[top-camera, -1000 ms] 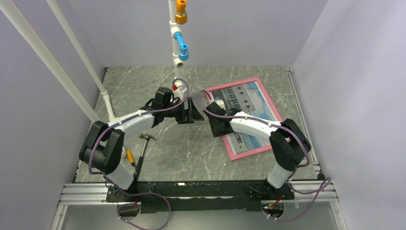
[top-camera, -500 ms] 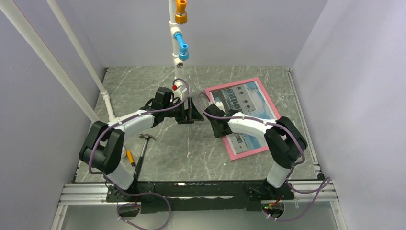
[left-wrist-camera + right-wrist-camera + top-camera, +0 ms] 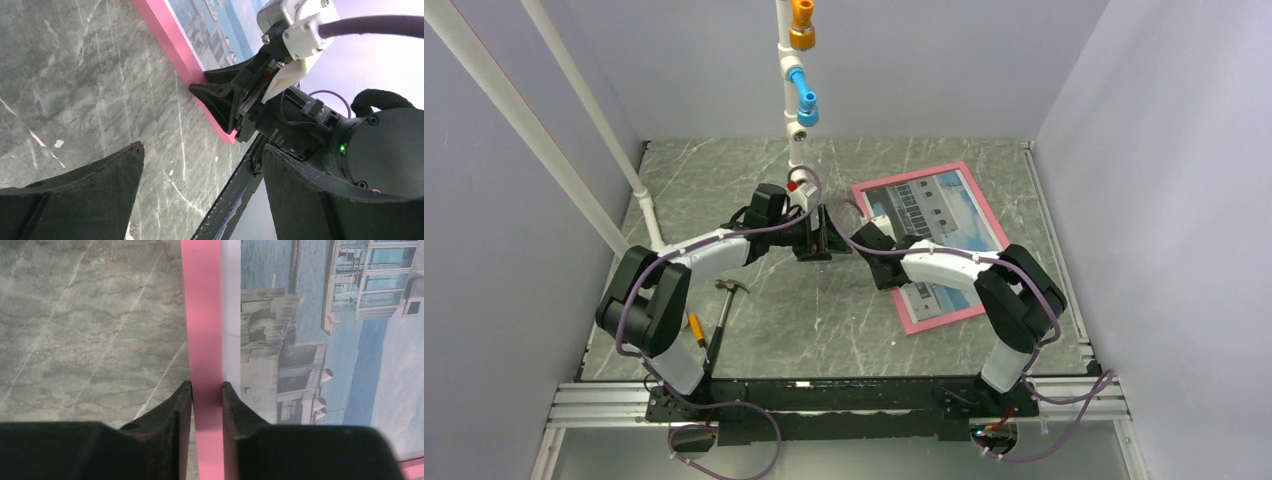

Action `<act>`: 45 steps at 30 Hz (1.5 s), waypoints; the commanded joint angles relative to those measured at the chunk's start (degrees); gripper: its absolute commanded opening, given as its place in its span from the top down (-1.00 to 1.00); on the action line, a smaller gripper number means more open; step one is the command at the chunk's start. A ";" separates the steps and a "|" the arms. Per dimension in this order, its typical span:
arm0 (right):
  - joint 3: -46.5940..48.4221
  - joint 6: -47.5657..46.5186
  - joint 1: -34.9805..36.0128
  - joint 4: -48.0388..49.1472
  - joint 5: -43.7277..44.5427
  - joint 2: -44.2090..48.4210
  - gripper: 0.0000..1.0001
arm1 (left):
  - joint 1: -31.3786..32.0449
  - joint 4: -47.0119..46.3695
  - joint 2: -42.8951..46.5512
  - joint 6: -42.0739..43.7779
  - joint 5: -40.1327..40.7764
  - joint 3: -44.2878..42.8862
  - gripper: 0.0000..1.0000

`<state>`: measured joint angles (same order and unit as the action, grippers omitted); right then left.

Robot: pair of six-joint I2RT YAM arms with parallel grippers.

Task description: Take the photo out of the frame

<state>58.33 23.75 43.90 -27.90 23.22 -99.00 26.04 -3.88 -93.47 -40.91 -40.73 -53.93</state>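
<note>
Okay so the photo sits flat inside the pink frame, on the right half of the marble table; neither looks to have budged over the last second. What did change is the right gripper; it came down onto the frame's left rail and closed on it, and that arm's elbow tucked in closer. The frame's long axis runs far-to-near, leaning a bit toward the near right; the print's sky side faces right in the top view. The right gripper is pinching that left rail, one finger on the table side, the other over the photo's white border; the left gripper hovers just beside it, fingers spread wide, holding nothing.
</note>
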 commanded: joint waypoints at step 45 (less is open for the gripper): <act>-4.90 21.22 7.57 13.24 -17.65 17.18 1.00 | 0.27 -29.52 -16.08 -20.08 -6.35 5.33 -0.03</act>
<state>51.64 41.82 49.76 -19.57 5.69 -82.70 25.96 -29.17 -109.14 -60.25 -44.99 -48.58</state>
